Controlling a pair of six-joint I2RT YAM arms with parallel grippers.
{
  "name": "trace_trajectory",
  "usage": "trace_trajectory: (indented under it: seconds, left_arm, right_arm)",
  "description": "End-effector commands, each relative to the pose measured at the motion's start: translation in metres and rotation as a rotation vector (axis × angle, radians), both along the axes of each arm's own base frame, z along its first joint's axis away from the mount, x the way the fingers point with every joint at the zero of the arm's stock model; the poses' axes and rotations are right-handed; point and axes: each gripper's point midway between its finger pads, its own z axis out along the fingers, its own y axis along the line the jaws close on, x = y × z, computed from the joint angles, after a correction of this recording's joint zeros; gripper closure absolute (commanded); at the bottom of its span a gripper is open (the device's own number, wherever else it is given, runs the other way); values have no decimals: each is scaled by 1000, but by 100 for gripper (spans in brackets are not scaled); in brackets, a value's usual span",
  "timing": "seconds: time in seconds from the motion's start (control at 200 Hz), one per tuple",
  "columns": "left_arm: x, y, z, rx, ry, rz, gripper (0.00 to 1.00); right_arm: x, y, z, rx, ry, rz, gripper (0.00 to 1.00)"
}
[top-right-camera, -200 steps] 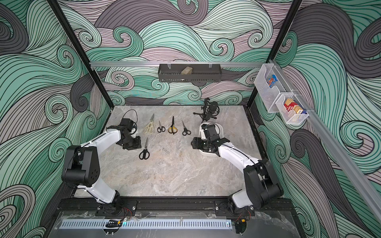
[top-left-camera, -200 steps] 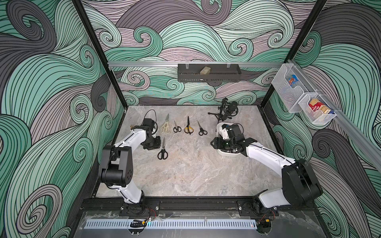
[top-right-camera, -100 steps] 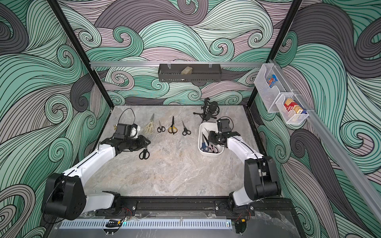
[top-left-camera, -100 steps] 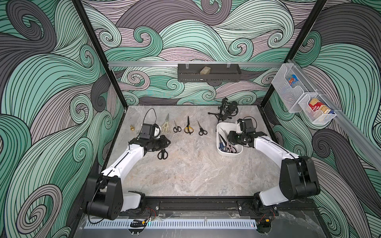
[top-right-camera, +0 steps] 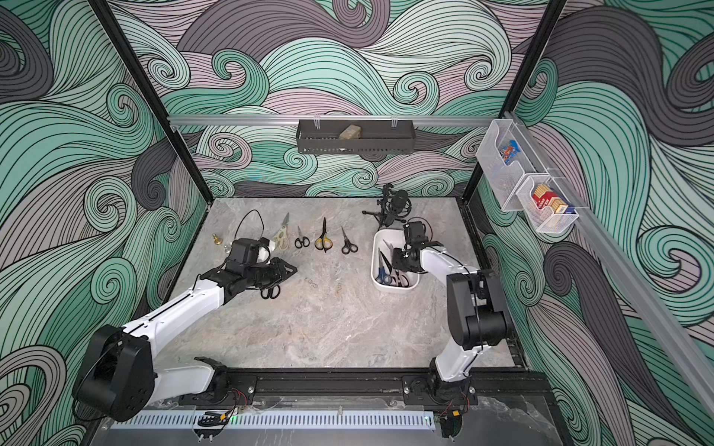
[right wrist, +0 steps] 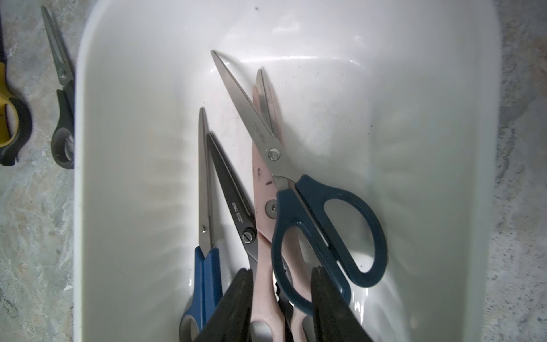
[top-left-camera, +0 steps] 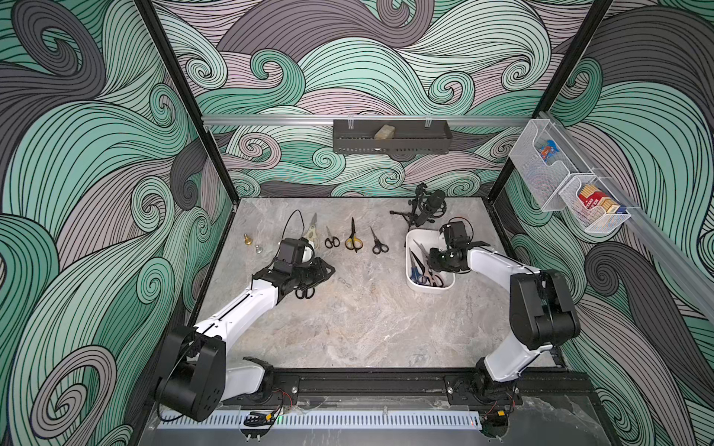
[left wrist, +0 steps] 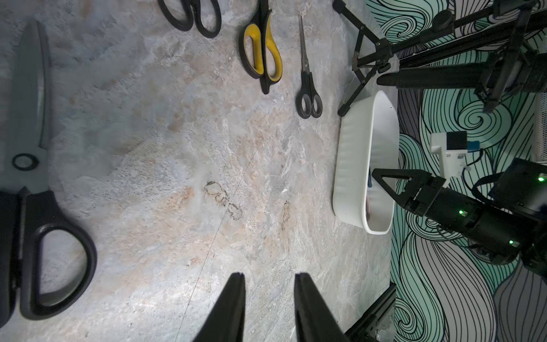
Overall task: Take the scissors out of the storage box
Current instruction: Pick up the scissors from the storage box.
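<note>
Marbled grey tabletop (top-left-camera: 367,320) is carrying everything, with swirling green wallpaper (top-left-camera: 347,58) closing it in and a microphone stand (top-left-camera: 425,208) standing at the back. Five scissors (top-left-camera: 353,241) are already lying out on it, four in a row and a large black pair (top-left-camera: 304,291) just beside the left jaws, which are hanging parted and empty.

The white storage box (top-left-camera: 415,285) is sitting just in front of the stand, holding four more pairs. The right jaws are reaching into it, straddling the handle of the pink pair (right wrist: 260,183) and one loop of the dark-blue pair (right wrist: 273,154) lying across it. Whether they are pinching, I cannot tell.

Catching both handles is probably inviting a tangle. Better to be narrowing onto the upper, dark-blue pair alone, then lifting straight up, keeping its blades clear of the blue-handled pair (right wrist: 207,260) and the box wall, since the tub is looking light enough to slide.
</note>
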Motion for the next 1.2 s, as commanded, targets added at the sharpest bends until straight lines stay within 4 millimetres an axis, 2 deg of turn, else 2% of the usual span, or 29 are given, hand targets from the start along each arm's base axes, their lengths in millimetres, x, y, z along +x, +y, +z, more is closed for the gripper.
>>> trace_trajectory:
  seconds: [0.0,0.205,0.695,0.881,1.066,1.196]
  left_arm:
    - [4,0,17,-1,-48,8,68]
    - [-1,3,13,1,-45,15,68]
    - [-1,5,14,5,-56,19,67]
    - [-2,5,13,8,-58,17,67]
    - [-2,6,13,11,-60,17,67]
    - [-2,5,13,12,-62,15,67]
  right_arm:
    - [0,4,-2,12,12,19,66]
    - [-3,6,-5,13,13,24,69]
    - [-13,11,-26,-9,73,39,75]
    - [-14,7,-34,-33,89,29,79]
    - [-12,1,-35,-67,87,22,76]
    - [-12,3,-34,-58,84,22,83]
